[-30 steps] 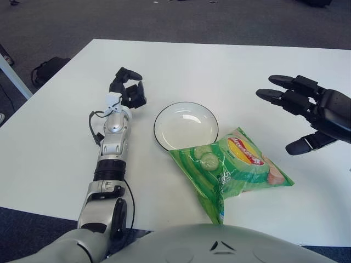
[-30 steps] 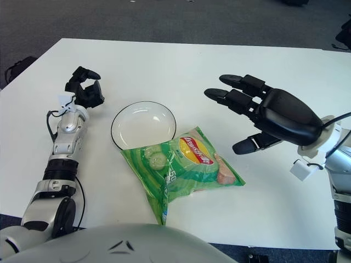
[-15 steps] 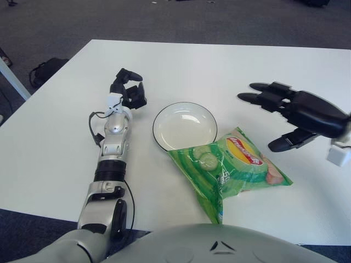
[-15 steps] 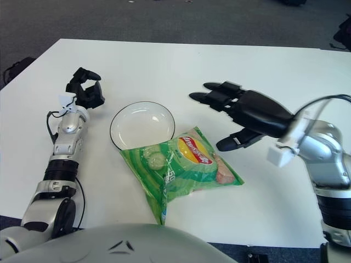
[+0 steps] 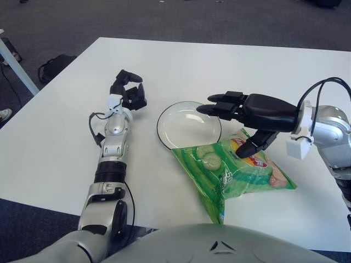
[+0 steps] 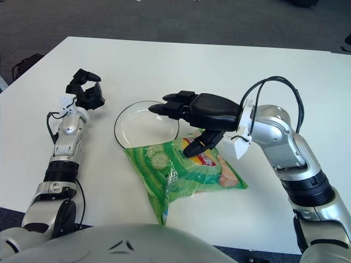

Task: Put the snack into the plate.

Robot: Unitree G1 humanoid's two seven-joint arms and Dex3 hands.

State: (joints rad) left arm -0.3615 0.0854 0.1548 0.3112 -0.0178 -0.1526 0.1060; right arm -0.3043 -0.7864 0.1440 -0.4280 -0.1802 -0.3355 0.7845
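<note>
Lying flat, snack bag [image 5: 233,174] long axis left-right, beside plate [image 5: 166,131]; right robot hand [image 5: 241,118] spread wide above.

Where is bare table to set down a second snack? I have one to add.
Bare: far table beyond the plate, and the strip right of the snack bag. Crowded: plate's right rim, under the right robot hand; left robot hand flanks its left.

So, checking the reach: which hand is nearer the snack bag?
Right. The right hand hovers open over the snack bag; the left hand shows left of the plate.
</note>
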